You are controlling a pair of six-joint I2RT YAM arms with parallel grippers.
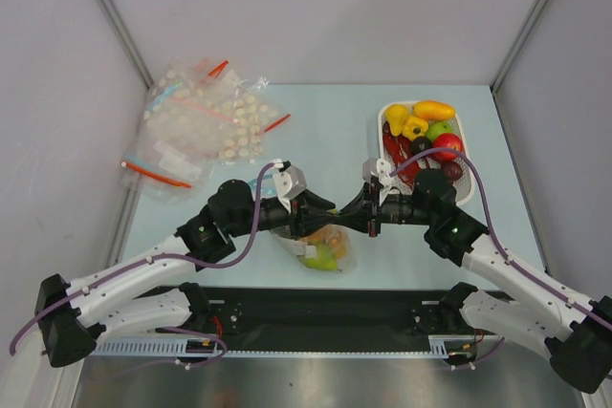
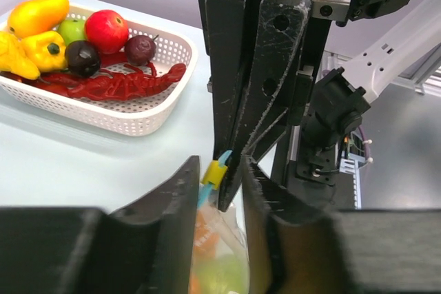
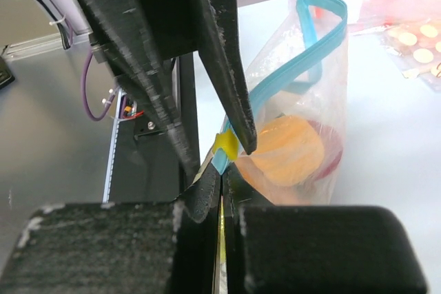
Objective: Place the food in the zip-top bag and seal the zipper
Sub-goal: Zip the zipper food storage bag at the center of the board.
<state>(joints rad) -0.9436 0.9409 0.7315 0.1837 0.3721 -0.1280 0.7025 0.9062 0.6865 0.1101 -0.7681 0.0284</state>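
Observation:
The zip-top bag (image 1: 325, 247) stands near the table's front edge, with orange and green food (image 3: 286, 149) inside it. Its light blue zipper (image 3: 303, 67) gapes in a loop away from the near corner. A yellow slider (image 2: 214, 172) sits at that corner. My right gripper (image 3: 222, 177) is shut on the bag's corner just below the slider. My left gripper (image 2: 220, 166) faces it with narrow open jaws either side of the slider and the right fingertips (image 2: 255, 87). More food (image 1: 430, 126) fills a white basket (image 1: 466, 155).
A heap of other clear bags (image 1: 201, 131), some with red strips, lies at the back left. The basket (image 2: 138, 118) stands at the back right, close behind the right arm. Grey walls enclose the table on three sides.

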